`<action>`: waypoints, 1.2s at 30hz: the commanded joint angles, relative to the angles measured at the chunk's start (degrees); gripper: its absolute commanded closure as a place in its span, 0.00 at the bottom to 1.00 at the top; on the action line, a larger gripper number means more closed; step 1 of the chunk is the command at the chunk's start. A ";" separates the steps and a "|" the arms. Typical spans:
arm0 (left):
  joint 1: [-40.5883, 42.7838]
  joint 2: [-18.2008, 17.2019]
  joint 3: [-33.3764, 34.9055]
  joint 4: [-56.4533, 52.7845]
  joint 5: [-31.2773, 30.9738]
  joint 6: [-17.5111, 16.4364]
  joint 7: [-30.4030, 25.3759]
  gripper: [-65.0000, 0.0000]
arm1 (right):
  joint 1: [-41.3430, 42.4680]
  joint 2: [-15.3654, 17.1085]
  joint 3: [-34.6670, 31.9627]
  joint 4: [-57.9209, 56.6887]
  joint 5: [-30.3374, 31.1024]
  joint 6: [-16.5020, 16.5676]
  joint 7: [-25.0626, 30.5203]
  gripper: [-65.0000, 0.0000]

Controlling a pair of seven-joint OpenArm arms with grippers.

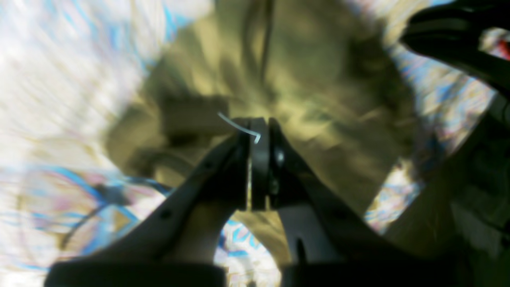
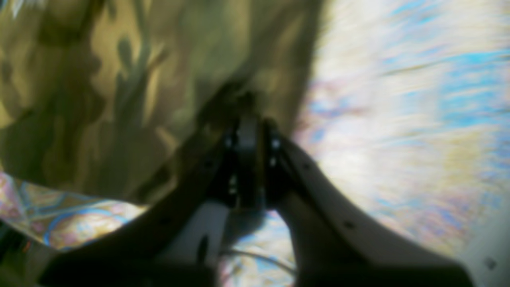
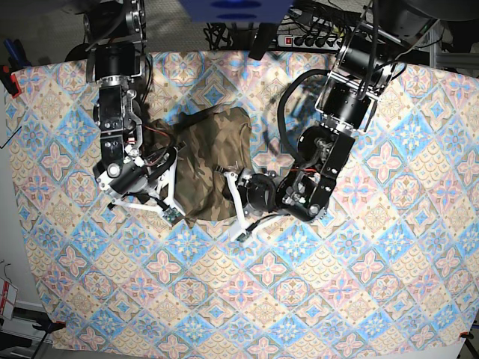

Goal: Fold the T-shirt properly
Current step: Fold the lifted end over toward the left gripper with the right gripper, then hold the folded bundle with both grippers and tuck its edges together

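The T-shirt (image 3: 212, 164) was bunched into a rumpled heap on the tile-patterned cloth (image 3: 359, 284), between the 2 arms. The left gripper (image 1: 259, 129) was pressed together above the shirt's edge, holding nothing. The right gripper (image 2: 249, 119) was likewise closed, empty above the camouflage fabric at the opposite edge. Both wrist views were blurred.

Tile-patterned cloth (image 3: 359, 247) covers table; power strip (image 3: 310, 34) behind.
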 commanded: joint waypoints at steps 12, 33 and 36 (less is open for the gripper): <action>-5.75 1.60 9.07 -12.11 -2.34 -0.35 -13.47 1.00 | 1.80 0.14 1.45 -13.40 -0.05 0.00 9.79 0.95; 4.88 0.10 15.14 16.38 0.12 0.97 5.78 1.00 | 12.09 3.84 10.42 -9.53 -0.14 0.09 7.42 0.94; 5.76 0.19 20.15 16.29 1.52 0.88 5.78 1.00 | 14.55 3.84 5.59 -14.19 -0.14 0.09 10.76 0.94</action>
